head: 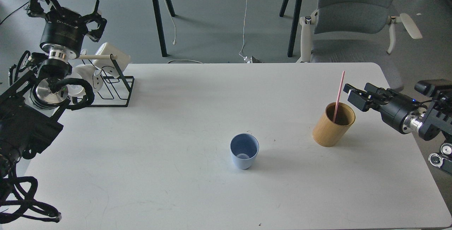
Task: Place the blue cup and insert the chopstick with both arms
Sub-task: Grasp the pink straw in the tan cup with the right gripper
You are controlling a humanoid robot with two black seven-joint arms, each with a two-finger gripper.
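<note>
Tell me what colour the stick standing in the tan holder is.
Pink; the chopstick shows best in the head view.

1. The left arm's black wrist housing carries a line of small pale lettering, too blurred to make out.
2. Nothing else in view bears readable text, numbers or signs.

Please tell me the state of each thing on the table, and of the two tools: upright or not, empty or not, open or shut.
blue cup: upright, empty, standing free on the table.
pink chopstick: leaning inside the bamboo holder, not held.
bamboo holder: upright, holding the chopstick.
white mugs: hanging on the black rack.
left tool: raised, open, empty.
right tool: beside the holder, empty, open.
</note>
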